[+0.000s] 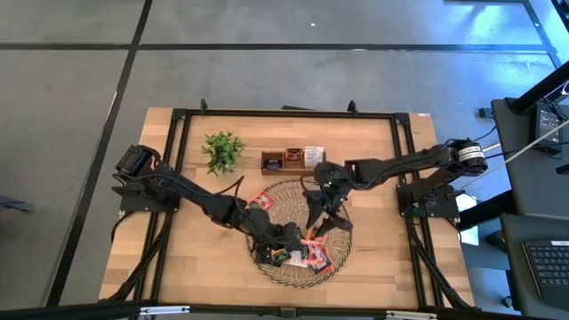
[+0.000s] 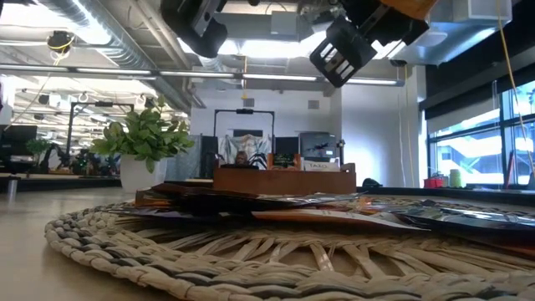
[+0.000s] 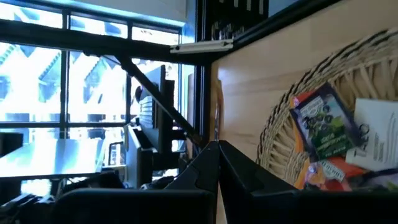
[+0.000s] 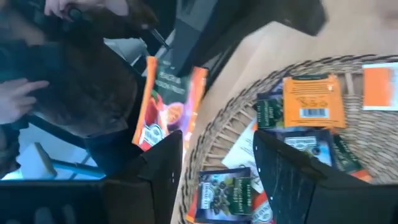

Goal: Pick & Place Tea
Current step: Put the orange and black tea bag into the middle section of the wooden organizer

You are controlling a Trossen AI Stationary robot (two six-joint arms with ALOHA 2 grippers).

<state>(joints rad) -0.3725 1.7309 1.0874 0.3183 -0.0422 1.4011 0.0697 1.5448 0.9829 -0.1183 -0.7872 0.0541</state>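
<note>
Right end effector (image 4: 214, 168) half-open, empty — tea sachets (image 4: 311, 102) on tray just beyond; left shut, holding a tea sachet.

The worktop (image 1: 204, 258) is pale wood in lengthwise planks, edged by a black frame. The round woven tray (image 1: 283, 272) is straw-coloured with darker strands plaited through its rim. The tea sachets (image 4: 311, 99) on it show orange with a barcode, dark blue-green with berry prints, and white. One sachet (image 4: 163, 109) with orange edges and a dark green panel sits in the left hand, whose fingers are black. The plant (image 1: 222, 151) is bright green in what may be a white pot. The box (image 1: 284, 161) is brown.
</note>
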